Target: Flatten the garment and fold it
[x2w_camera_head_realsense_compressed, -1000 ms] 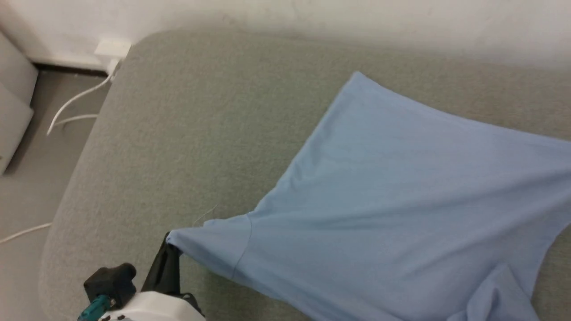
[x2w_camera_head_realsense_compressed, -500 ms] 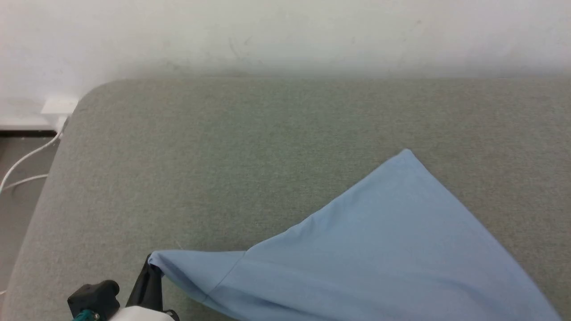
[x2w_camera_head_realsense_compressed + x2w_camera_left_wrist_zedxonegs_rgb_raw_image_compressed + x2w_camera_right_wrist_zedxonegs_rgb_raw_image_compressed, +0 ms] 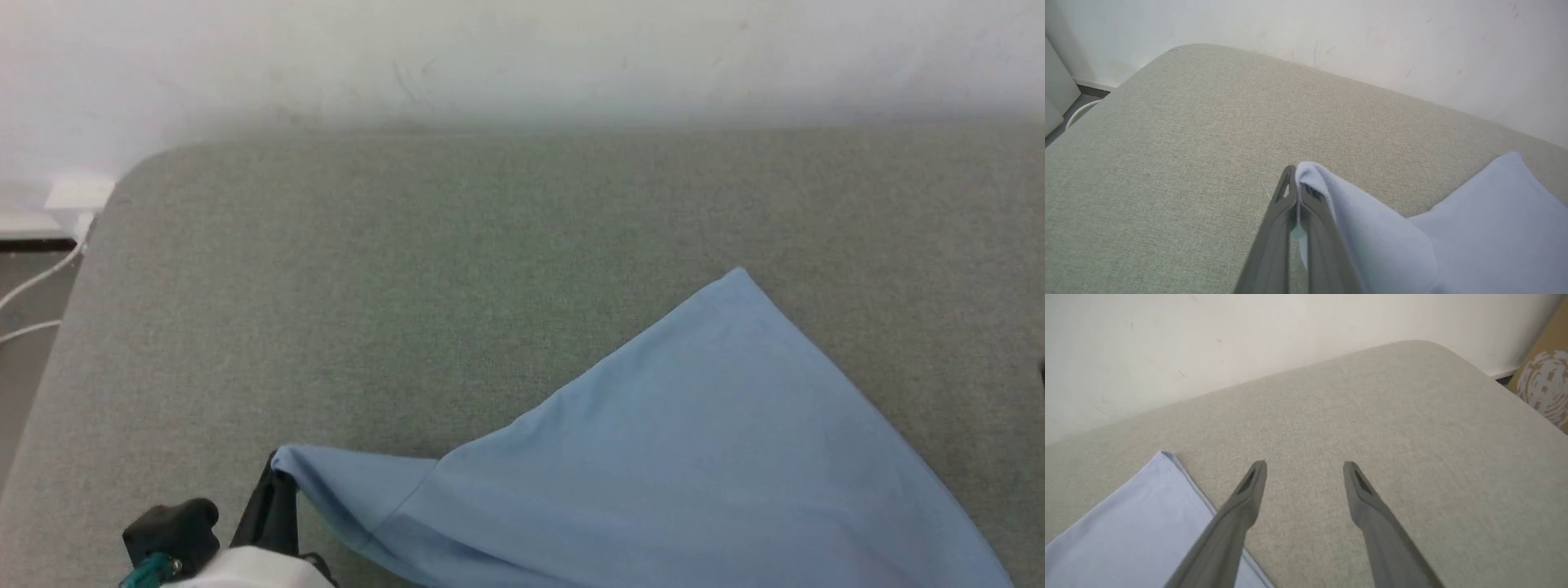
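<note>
The left claw (image 3: 1295, 179) is clenched on the edge of one sleeve of the garment (image 3: 694, 457), its two fingers pressed together with light blue cloth draped over the tip. From that grip the sleeve runs to the shirt's body, which lies on the grey fabric-covered tabletop (image 3: 408, 286) at the near right of the head view, one corner pointing toward the white wall (image 3: 522, 57). The right claw (image 3: 1304, 467) is released, fingers spread over bare tabletop just beside a corner of the shirt, holding nothing. This looks like the flattening step, with no fold made yet. The next move likely calls for the right claw to take an opposite edge, so both can draw the cloth taut and lay it smooth.
</note>
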Controlling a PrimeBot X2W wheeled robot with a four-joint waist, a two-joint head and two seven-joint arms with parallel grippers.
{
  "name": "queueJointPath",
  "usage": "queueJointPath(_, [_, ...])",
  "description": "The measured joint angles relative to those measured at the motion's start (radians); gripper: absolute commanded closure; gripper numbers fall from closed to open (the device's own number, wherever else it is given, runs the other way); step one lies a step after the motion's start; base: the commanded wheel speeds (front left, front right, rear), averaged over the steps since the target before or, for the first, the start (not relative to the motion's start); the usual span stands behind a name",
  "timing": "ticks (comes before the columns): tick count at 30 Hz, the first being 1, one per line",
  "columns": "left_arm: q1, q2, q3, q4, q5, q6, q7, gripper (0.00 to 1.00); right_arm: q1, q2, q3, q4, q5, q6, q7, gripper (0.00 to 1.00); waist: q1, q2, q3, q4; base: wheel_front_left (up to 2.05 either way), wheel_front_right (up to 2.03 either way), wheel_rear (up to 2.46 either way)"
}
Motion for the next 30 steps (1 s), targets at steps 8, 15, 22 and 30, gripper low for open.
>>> queueJointPath(8, [-0.104, -0.018, -0.033, -0.009, 0.033, -0.01, -0.002, 1.0, -0.364, -0.126, 0.336, 0.152, 0.026, 0.0, 0.043, 0.0, 0.0002, 0.0, 0.092, 0.019, 0.0, 0.0, 0.0])
queueJointPath(15, [-0.171, -0.05, -0.065, 0.002, 0.044, -0.03, -0.018, 1.0, -0.596, -0.166, 0.551, 0.275, 0.118, 0.0, 0.36, 0.0, 0.0002, 0.0, 0.164, 0.07, 0.0, 0.0, 0.0])
queueJointPath(22, [-0.216, -0.077, -0.084, 0.03, 0.05, -0.047, -0.037, 1.0, -0.711, -0.148, 0.654, 0.393, 0.154, 0.0, 0.534, 0.0, 0.0002, 0.0, 0.231, 0.121, 0.0, 0.0, 0.0])
queueJointPath(30, [-0.222, -0.089, -0.091, 0.062, 0.05, -0.055, -0.053, 1.0, -0.781, -0.154, 0.686, 0.488, 0.167, 0.0, 0.652, 1.0, -0.0003, 0.0, 0.268, 0.162, 0.0, 0.0, 0.0])
